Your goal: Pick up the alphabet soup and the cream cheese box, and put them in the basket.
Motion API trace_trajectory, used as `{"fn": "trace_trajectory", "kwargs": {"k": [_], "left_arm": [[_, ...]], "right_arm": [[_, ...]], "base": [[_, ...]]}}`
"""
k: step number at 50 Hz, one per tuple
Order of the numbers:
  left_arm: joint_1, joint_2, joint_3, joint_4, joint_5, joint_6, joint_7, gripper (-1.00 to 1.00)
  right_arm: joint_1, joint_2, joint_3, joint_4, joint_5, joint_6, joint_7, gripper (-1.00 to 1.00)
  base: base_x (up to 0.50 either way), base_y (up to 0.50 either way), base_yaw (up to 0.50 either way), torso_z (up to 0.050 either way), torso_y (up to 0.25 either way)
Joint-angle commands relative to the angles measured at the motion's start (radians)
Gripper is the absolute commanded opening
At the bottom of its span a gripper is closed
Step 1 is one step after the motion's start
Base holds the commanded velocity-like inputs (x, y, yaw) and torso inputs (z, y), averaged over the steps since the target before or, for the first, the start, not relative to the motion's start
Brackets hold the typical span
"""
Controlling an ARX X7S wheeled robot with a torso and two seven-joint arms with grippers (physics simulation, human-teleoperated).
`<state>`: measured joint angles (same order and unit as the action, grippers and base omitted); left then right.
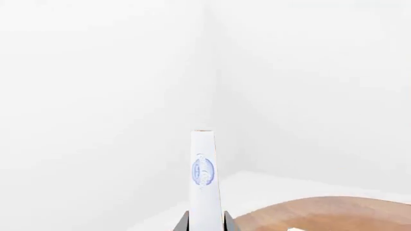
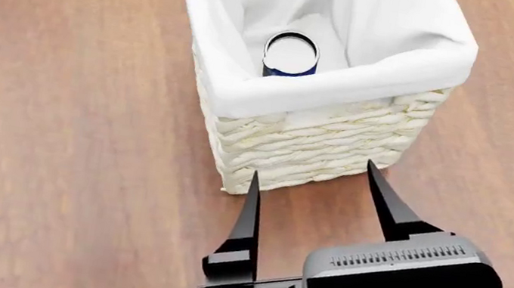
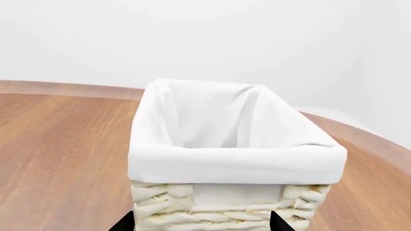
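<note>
Head view: alphabet soup (image 2: 291, 53) inside basket (image 2: 309, 140); right hand (image 2: 316, 191) apart; left hand (image 1: 205, 224) apparently clamping cream cheese box (image 1: 203, 178).

One wicker basket (image 2: 318, 142) with a white cloth lining stands on one wooden desk (image 2: 65, 131). One alphabet soup (image 2: 292, 54) can stands inside the basket. One cream cheese box (image 1: 204, 178), thin and white with a blue mark, appears in the left wrist view. Two tools are counted: the right tool (image 2: 317, 184) shows two dark fingers, and the left tool (image 1: 205, 222) shows two dark finger edges beside the box.
</note>
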<state>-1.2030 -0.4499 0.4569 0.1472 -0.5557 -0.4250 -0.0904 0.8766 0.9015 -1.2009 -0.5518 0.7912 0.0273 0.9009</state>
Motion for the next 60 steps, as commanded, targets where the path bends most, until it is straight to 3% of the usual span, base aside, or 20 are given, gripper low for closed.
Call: {"fn": "trace_trajectory", "kwargs": {"k": [1, 3, 7, 22, 42, 60], "left_arm": [[-0.178, 0.088, 0.072, -0.147, -0.033, -0.033, 0.148, -1.00], [-0.178, 0.098, 0.072, -0.138, -0.090, -0.056, 0.195, -1.00], [-0.175, 0.097, 0.121, -0.126, -0.051, -0.043, 0.217, -1.00], [-0.138, 0.158, 0.134, -0.219, -0.151, -0.072, 0.301, -1.00], [-0.082, 0.175, 0.230, -0.333, -0.090, -0.022, 0.384, -1.00], [-0.071, 0.179, 0.257, -0.381, -0.065, -0.007, 0.391, -1.00]], "right_arm": [[-0.013, -0.001, -0.005, 0.003, -0.015, -0.005, 0.001, 1.00], [-0.002, 0.004, 0.001, -0.007, 0.000, 0.006, 0.002, 1.00], [-0.006, 0.005, -0.001, -0.011, -0.003, 0.006, 0.004, 1.00], [-0.017, 0.015, 0.002, -0.020, -0.005, -0.003, 0.006, 1.00], [-0.025, 0.017, 0.006, -0.013, -0.008, -0.015, -0.006, 1.00], [-0.029, 0.015, 0.006, -0.024, -0.013, -0.011, -0.003, 1.00]], "base": [[0.00, 0.00, 0.00, 0.000, 0.000], [0.00, 0.00, 0.00, 0.000, 0.000], [0.00, 0.00, 0.00, 0.000, 0.000], [0.00, 0.00, 0.00, 0.000, 0.001], [0.00, 0.00, 0.00, 0.001, 0.001], [0.00, 0.00, 0.00, 0.000, 0.001]]}}
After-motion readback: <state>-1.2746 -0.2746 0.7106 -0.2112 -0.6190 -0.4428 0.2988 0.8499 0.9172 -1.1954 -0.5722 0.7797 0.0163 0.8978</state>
